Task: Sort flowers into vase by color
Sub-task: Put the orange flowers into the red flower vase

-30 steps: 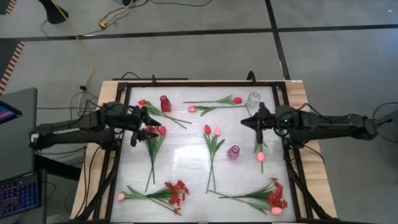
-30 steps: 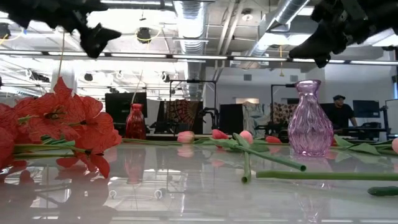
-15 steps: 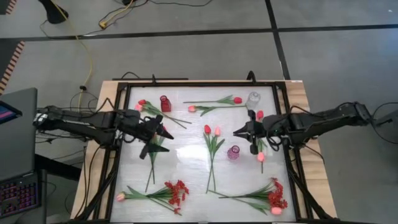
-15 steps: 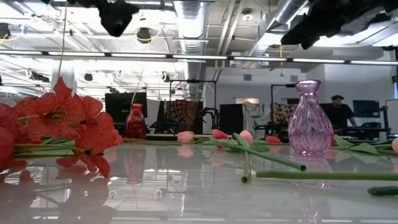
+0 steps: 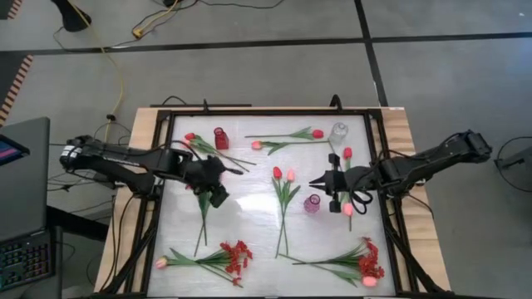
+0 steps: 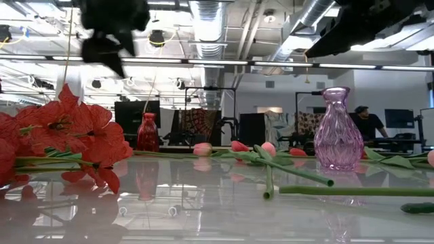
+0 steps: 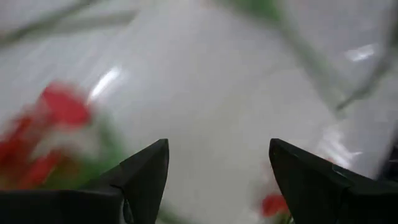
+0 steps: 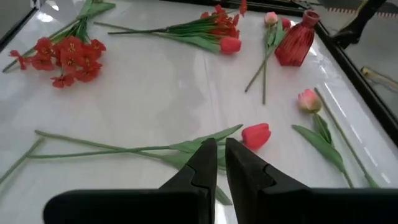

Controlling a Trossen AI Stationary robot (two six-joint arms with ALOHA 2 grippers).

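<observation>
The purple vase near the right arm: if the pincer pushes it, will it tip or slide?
The purple vase looks tall with a narrow neck, so a high push probably tips it. The table is glossy, so a low push likely slides it. It looks like glass, possibly fragile.

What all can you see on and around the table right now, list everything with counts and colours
Vases: three; red at the far left, clear at the far right, purple right of the middle.
Tulips: several, red and pink, lying scattered across the table.
Red blossom sprays: three; one at the near left, one at the near right, one farther back on the left.
Person: one, in the room behind, in dark clothing.
Left gripper: open, above the stems left of the middle.
Right gripper: shut, empty, beside the purple vase.
</observation>
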